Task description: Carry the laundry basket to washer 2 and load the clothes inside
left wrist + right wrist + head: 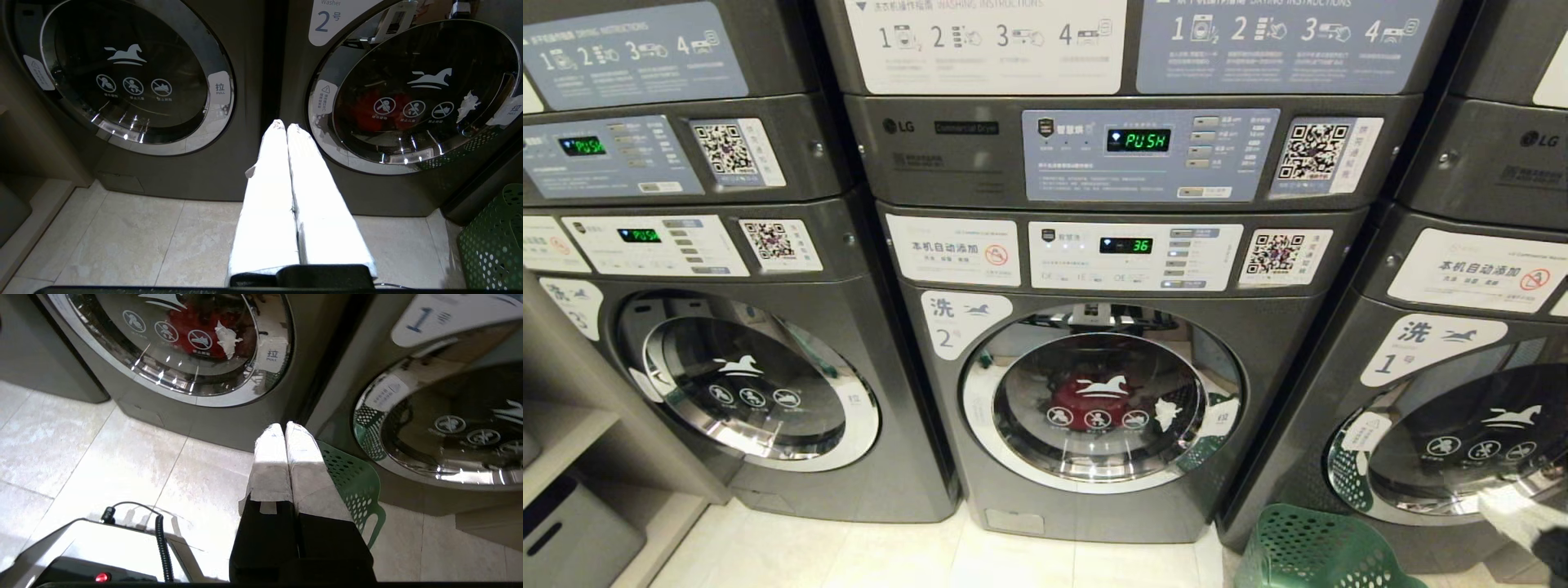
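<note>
Head view takes in a row of stacked dark grey laundry machines on a pale tiled floor point(890, 555). Farthest left stands a dark grey front-loader with a chrome-rimmed round glass door point(760, 384), its door shut and the drum dark behind the white horse logo. Next to it, in the middle, is washer 2 point(1094, 392) — the dark grey front-loading machine with a white label bearing a blue "2" and a chrome-ringed glass door, which sits closed. Through that glass the clothes point(1086, 400) show inside the drum: a bright red garment in the centre, with a torn white sticker on the outside of the glass toward the door's right side; no yellow-orange piece can be made out. Its small display reads green digits, while the dryer panel above shows "PUSH". Down at the lower right, the dark green perforated plastic laundry basket point(1315, 551) rests on the floor, in front of the gap between washer 2 and the like washer labelled "1" point(1445, 441), and its mesh is mirrored in both chrome door rims. The left gripper point(285, 125) hangs low over the tiles, its white-wrapped fingers point(269, 183) pressed together on nothing, aimed between the leftmost machine and washer 2. The right gripper point(284, 425) — likewise clenched and empty — is to the right of the basket, in front of washer 1.
</note>
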Available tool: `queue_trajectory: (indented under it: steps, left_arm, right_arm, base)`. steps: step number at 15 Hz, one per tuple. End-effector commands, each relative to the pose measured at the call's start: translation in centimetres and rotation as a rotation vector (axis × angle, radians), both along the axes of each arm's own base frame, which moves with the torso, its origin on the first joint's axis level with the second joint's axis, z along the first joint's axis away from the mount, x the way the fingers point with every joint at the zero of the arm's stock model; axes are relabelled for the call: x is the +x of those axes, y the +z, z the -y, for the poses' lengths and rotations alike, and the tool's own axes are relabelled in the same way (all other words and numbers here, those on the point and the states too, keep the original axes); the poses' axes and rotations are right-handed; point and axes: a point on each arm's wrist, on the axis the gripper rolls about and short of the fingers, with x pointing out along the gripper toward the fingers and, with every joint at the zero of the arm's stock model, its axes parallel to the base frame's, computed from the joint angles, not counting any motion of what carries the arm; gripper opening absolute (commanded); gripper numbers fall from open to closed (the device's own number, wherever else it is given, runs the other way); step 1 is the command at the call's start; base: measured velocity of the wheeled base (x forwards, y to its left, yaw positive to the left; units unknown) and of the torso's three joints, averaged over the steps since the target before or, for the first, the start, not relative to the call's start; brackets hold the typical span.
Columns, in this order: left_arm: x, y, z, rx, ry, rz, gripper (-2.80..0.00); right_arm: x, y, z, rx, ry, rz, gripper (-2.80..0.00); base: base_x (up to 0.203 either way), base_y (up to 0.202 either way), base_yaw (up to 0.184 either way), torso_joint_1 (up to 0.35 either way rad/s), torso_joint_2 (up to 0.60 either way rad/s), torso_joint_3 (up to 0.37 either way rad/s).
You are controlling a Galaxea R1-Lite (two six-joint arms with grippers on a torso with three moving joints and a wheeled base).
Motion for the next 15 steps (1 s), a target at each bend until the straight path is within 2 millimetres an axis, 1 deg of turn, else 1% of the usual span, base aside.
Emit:
queue_trajectory:
  steps: [1, 3, 4, 5, 7, 9, 15]
  left_arm:
    - [0.0, 0.0, 0.0, 0.0, 0.002, 0.0, -2.8]
    - [0.0, 0.0, 0.0, 0.0, 0.0, 0.0, -2.8]
    - [0.0, 0.0, 0.0, 0.0, 0.001, 0.0, -2.8]
    - [0.0, 0.0, 0.0, 0.0, 0.0, -0.001, -2.8]
    - [0.0, 0.0, 0.0, 0.0, 0.001, -0.001, -2.8]
    - [0.0, 0.0, 0.0, -0.002, 0.002, -0.002, -2.8]
    - [0.0, 0.0, 0.0, 0.0, 0.0, -0.001, -2.8]
  right_arm:
    - [-5.6, -1.9, 0.8, 0.027, -0.035, 0.192, -2.8]
    - [-8.2, -4.5, 1.0, 0.039, -0.066, 0.267, -2.8]
    - [-9.1, -5.4, 1.0, 0.039, -0.071, 0.317, -2.8]
    - [-9.6, -6.2, 1.0, 0.038, -0.077, 0.35, -2.8]
    - [-9.7, -7.5, 0.9, 0.061, -0.097, 0.313, -2.8]
    - [-9.6, -7.7, 0.9, 0.115, -0.137, 0.29, -2.8]
    - [-9.6, -7.8, 0.9, 0.114, -0.135, 0.285, -2.8]
  base:
    - [0.0, 0.0, 0.0, 0.0, 0.0, 0.0]
    - [0.0, 0.0, 0.0, 0.0, 0.0, 0.0]
    - [0.0, 0.0, 0.0, 0.0, 0.0, 0.0]
    - [0.0, 0.0, 0.0, 0.0, 0.0, 0.0]
    - [0.0, 0.0, 0.0, 0.0, 0.0, 0.0]
    - [0.0, 0.0, 0.0, 0.0, 0.0, 0.0]
    - [0.0, 0.0, 0.0, 0.0, 0.0, 0.0]
